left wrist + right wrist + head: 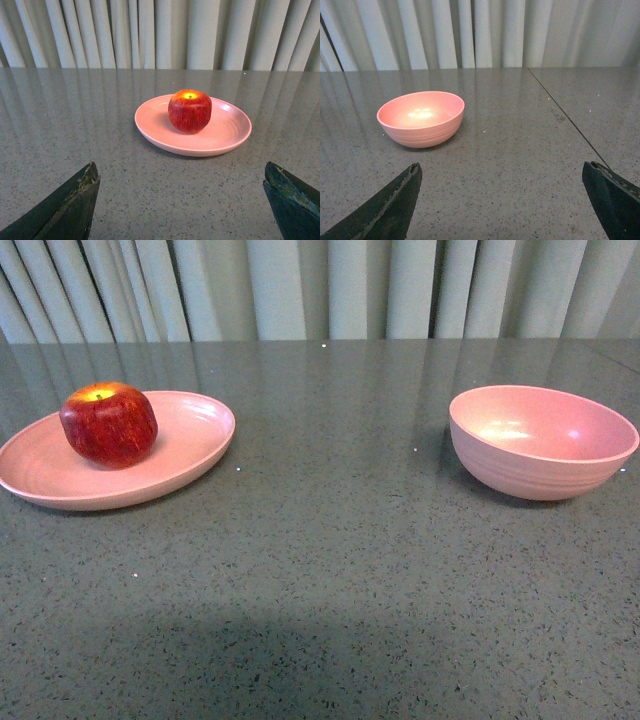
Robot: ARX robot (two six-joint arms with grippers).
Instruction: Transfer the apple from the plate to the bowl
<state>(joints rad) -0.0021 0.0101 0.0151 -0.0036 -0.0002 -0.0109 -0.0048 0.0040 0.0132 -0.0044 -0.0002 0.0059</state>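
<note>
Straight ahead of the left gripper [180, 166], its jaws wide apart and empty, the apple [189, 111] sits on the plate [226, 133].

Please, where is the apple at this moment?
In the front view the apple sits on the plate, at the left side of the table; the empty bowl stands well apart on its right.

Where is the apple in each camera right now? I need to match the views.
Front view: the apple is at the far left, sitting on the plate.
Left wrist view: the apple is near the middle, on the plate.
Right wrist view: not in it; only the bowl shows.
Shared landmark: the pale pleated curtain at the back, in all three views.
</note>
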